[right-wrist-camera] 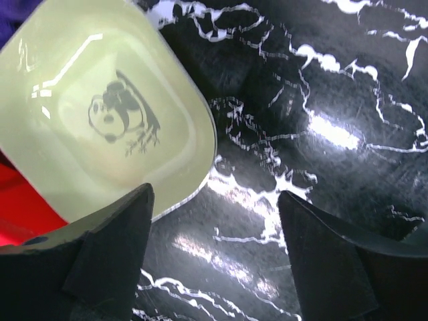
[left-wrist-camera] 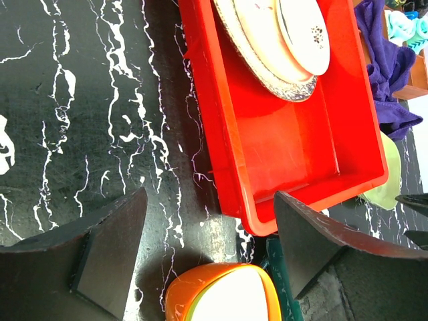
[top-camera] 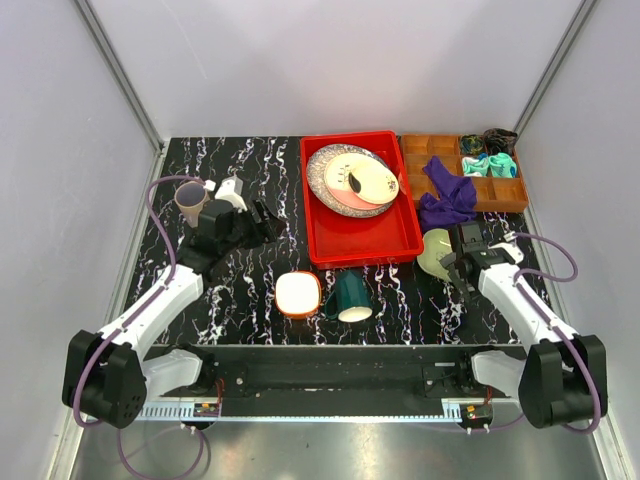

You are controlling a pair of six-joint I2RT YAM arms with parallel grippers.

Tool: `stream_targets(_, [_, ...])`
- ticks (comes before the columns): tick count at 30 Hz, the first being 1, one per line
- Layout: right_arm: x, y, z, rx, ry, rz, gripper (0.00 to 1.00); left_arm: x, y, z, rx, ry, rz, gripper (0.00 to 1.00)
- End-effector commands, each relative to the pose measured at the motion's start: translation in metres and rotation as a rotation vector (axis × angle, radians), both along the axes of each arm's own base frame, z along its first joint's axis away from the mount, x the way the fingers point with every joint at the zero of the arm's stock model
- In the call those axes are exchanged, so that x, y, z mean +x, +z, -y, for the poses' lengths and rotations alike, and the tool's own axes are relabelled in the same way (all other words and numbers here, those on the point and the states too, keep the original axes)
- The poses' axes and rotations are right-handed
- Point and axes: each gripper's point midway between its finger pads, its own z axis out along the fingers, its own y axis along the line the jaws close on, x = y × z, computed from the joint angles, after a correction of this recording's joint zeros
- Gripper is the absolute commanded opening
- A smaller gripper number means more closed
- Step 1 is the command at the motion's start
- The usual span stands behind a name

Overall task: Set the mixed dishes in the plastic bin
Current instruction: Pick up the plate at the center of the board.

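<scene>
Closest to the lens in each wrist view, dark fingers (left-wrist-camera: 100,254). Left gripper (left-wrist-camera: 210,194) spread wide, holding nothing, above bare tabletop, beyond the orange-white bowl (left-wrist-camera: 227,294) and left of the red bin (left-wrist-camera: 287,167). Right gripper (right-wrist-camera: 215,192) likewise spread and empty over bare tabletop (right-wrist-camera: 321,100), one finger just beside the rim of the light green bowl (right-wrist-camera: 107,114). Beyond that bowl, a purple cloth (top-camera: 447,200) spilling from a brown compartmented tray (top-camera: 440,150). Dark green mug (top-camera: 350,292) on its side just beside the orange-white bowl, in front of the bin's near wall, mouth toward the arms. Mauve cup (top-camera: 190,202) upright at far left, well apart. Black marble-veined surface, pale walls (top-camera: 330,60) on three sides. Bin's long axis running near to far; stacked plates (top-camera: 350,180) at its far end.
</scene>
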Motion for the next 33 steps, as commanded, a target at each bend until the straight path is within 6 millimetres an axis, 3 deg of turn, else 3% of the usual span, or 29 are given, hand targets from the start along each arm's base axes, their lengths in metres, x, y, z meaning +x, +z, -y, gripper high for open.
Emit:
stream_targets(1, [0.014,-0.001,0.012,-0.028,-0.018,0.028,0.81,0.0,0.014,-0.001,-0.015,-0.011,0.047,0.8])
stream_targets(10, [0.018,-0.022,0.019,0.011,-0.02,-0.006,0.69,-0.001,0.013,-0.003,-0.011,-0.004,0.041,0.8])
stream_targets(17, [0.022,-0.029,0.02,0.032,-0.014,-0.019,0.52,-0.004,0.01,-0.005,-0.007,0.003,0.033,0.8])
stream_targets(23, [0.021,-0.03,0.021,0.029,-0.013,-0.02,0.34,-0.005,0.009,-0.006,-0.008,0.008,0.032,0.8])
stream_targets(28, [0.018,-0.03,0.021,0.039,-0.029,-0.007,0.1,-0.005,0.008,-0.006,-0.01,0.006,0.028,0.8])
stream_targets(31, [0.017,-0.027,0.023,0.034,-0.034,0.006,0.0,-0.004,0.009,-0.005,-0.011,0.005,0.031,0.8])
stream_targets(33, [0.015,-0.026,0.024,0.034,-0.036,0.013,0.0,-0.004,0.009,-0.005,-0.011,0.004,0.034,0.8])
